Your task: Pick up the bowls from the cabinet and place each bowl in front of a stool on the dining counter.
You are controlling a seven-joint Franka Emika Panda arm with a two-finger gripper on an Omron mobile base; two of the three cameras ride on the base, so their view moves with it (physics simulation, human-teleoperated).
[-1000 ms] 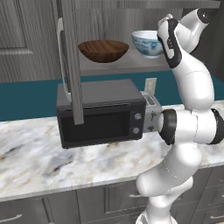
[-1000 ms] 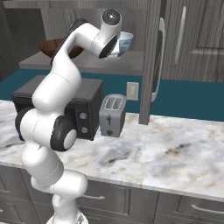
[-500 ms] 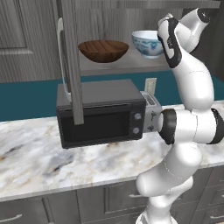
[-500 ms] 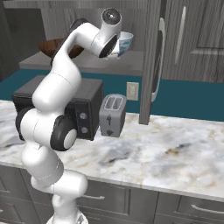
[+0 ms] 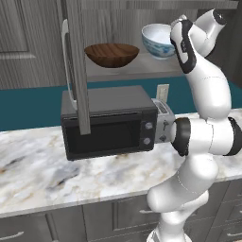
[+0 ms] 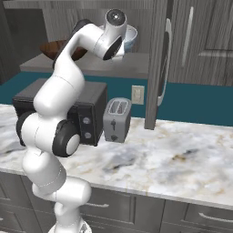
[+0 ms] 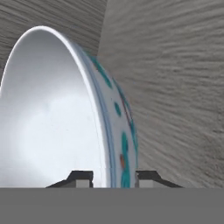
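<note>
Hand view: gripper [image 7: 114, 178] straddles the rim of the white bowl [image 7: 65, 118], one fingertip inside, one outside against the blue-patterned wall. Fingers [image 7: 79, 178] sit close on either side of the rim and grip it. Grey wood grain of the cabinet [image 7: 175, 78] lies behind.

Left base view, near to far: marble worktop [image 5: 42, 175] in front, with grey drawer units below. On it a black microwave [image 5: 108, 124], and a toaster [image 5: 163, 124] just beside its right end. Teal wall behind. Above, the cabinet's open door [image 5: 76, 61] hangs edge-on with its pale handle. On the cabinet's inner shelf [image 5: 137, 71] rests the brown wooden bowl [image 5: 111, 54], and to its right, apart from it, the white bowl [image 5: 158, 40] is tipped toward the camera, lifted by the gripper. The arm reaches up to the white bowl's right side.

Right base view: the wrist covers most of the white bowl [image 6: 130, 37]; brown bowl [image 6: 52, 48] shows behind the arm.
</note>
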